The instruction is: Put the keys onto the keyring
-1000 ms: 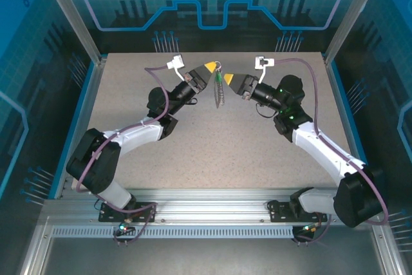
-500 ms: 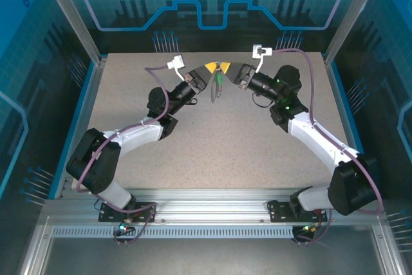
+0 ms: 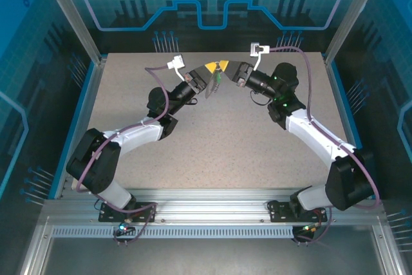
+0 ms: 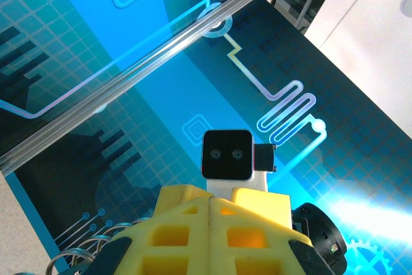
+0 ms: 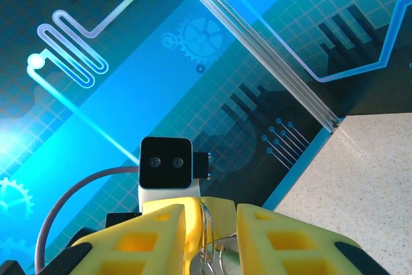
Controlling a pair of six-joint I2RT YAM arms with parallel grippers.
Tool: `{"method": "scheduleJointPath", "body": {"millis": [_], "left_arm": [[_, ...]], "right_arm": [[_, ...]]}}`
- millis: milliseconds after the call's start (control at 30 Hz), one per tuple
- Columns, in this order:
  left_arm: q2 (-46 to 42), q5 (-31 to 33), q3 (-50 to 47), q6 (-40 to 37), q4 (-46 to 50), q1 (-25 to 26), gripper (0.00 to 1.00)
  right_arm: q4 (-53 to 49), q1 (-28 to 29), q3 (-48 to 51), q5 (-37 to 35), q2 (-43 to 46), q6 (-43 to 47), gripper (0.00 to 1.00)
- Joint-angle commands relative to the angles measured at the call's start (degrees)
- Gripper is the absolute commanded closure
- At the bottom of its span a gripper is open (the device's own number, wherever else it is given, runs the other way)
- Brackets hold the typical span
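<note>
Speckled beige counter [image 3: 193,133]: both arms meet above its upper centre.

Left tool [image 3: 209,68], yellow-tipped: pads pressed together, apparently pinching the silvery wire keyring [image 3: 211,87]. The keyring hangs just below it, off the counter.

Right tool [image 3: 226,64]: pads slightly spread. Silvery wire loops [image 5: 209,246] sit in the gap, not clamped as far as I can tell.

Tiny green-headed key [image 3: 219,78] sits between the two tools.

Judgement: hold the left tool rigid. The right tool should close only once square on the key's head, then feed slowly into the ring's opening.
</note>
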State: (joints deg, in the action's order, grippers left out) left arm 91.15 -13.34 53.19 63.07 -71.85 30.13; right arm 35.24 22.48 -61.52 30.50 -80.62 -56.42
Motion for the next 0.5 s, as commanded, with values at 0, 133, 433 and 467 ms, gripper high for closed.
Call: {"method": "scheduleJointPath", "body": {"millis": [0,133,433,467], "left_arm": [[0.5,-0.7,2.2,-0.3,-2.2,0.4,1.0],[0.4,-0.7,2.1,-0.2,-2.1,0.4,1.0],[0.4,-0.8,2.3,-0.3,-2.1,0.3,1.0],[0.4,-0.8,2.3,-0.3,-2.0,0.3,1.0]], "right_arm": [[1.7,0.5,-1.8,0.9,-0.8,-0.2,0.71],[1.5,0.8,-2.0,1.2,-1.1,-0.1,0.71],[1.0,1.0,-2.5,1.8,-1.5,0.2,0.87],[0.9,1.0,-2.6,1.8,-1.5,0.3,0.9]]}}
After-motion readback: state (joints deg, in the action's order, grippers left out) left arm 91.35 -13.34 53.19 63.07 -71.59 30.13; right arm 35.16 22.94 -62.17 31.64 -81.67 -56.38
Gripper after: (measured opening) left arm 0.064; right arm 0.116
